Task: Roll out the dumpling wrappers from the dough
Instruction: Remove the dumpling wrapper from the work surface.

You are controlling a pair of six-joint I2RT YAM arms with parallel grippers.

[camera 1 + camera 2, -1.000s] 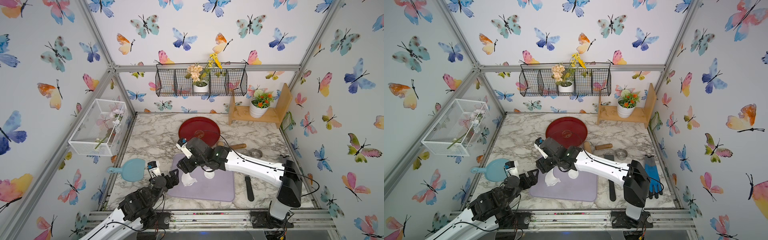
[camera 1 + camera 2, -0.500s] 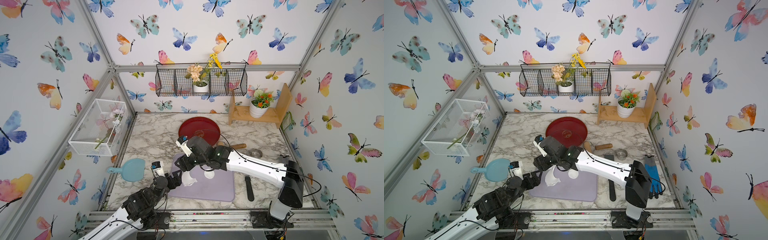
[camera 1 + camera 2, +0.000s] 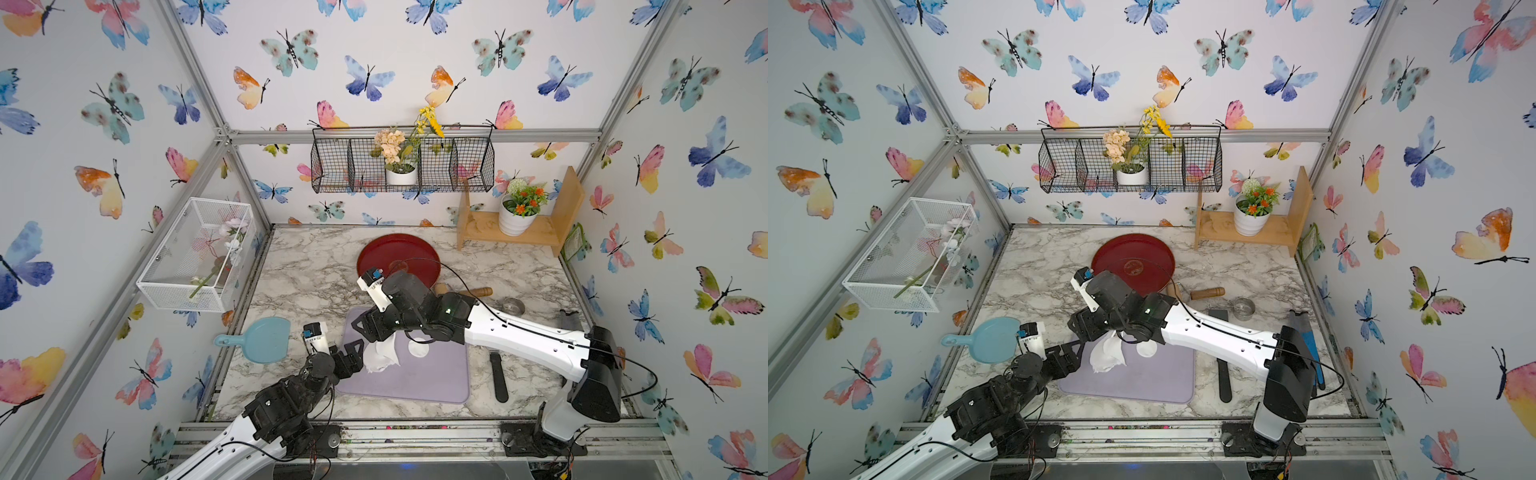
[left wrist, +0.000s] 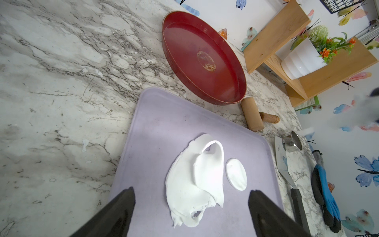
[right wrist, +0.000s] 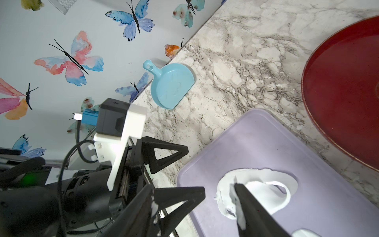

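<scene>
Left gripper [image 4: 191,190] gapes wide at the near left of the purple mat [image 4: 164,123], facing the torn dough [image 4: 184,195]; right gripper [image 3: 376,332] hangs over it, partly open

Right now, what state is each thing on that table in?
dough, crumpled sheet with a hole, lying on the purple mat
dumpling wrapper, cut out, flat beside the dough
red tray, empty
wooden roller, lying unheld by the tray
left pincer, open, holding nothing
right pincer, over the dough; partly open
</scene>
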